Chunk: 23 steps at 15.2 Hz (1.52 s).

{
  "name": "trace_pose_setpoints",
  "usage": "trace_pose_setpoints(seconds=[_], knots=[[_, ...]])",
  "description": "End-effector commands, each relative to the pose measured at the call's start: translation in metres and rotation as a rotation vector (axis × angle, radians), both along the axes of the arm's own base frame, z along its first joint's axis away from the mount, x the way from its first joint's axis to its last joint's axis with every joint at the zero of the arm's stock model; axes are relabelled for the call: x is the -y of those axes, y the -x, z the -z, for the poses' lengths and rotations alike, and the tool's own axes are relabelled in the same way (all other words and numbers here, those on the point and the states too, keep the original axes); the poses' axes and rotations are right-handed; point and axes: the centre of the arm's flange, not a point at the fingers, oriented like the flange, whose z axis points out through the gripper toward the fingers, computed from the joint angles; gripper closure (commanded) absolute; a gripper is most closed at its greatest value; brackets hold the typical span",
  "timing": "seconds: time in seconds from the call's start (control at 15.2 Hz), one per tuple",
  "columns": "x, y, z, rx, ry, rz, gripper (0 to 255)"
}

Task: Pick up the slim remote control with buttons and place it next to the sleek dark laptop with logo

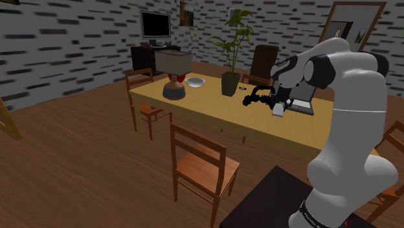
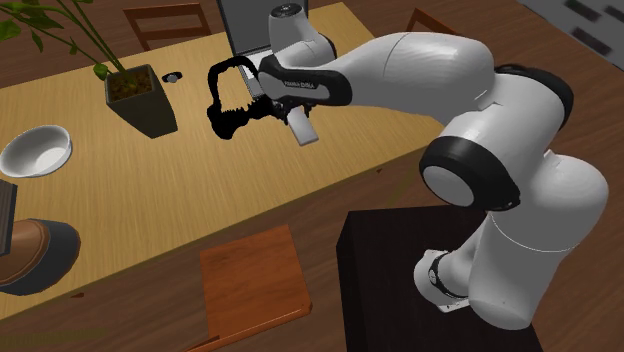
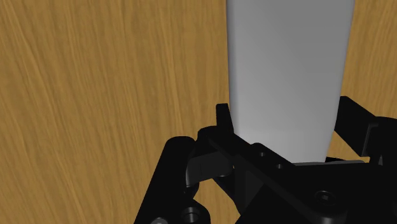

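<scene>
Left of the grey laptop [image 2: 245, 25], a potted plant [image 2: 145, 100] is standing on the table [image 2: 120, 190]. The gripper [image 3: 286, 127] is clasping the pale slim remote [image 2: 303, 128], hanging just in front of the laptop. Lowering too close is risking a knock against the laptop, and the remote could be pivoting in this end-on hold.

Looks like someone's dining room at home: wooden tabletop [image 1: 207, 109] with wooden chairs [image 1: 206, 170] round it, a potted plant [image 1: 230, 83], a lamp [image 1: 175, 65], a TV [image 1: 156, 26] against grey brick walls [image 1: 65, 45].
</scene>
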Motion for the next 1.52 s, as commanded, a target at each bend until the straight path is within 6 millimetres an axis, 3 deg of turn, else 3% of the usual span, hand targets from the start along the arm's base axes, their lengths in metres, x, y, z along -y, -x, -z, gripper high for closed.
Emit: trace_pose_setpoints(seconds=[0.0, 0.46, 0.92, 0.99, 1.32, 1.45], knots=[[0.000, 0.000, 0.010, 0.001, 0.001, 0.000, 255], [0.000, 0.000, 0.048, 0.001, 0.001, 0.000, 255], [0.000, 0.000, 0.048, 0.001, 0.001, 0.000, 255], [0.000, 0.000, 0.048, 0.001, 0.001, 0.000, 0], [0.000, 0.000, 0.048, 0.001, 0.001, 0.000, 0], [0.000, 0.000, 0.021, 0.001, 0.001, 0.000, 0]])
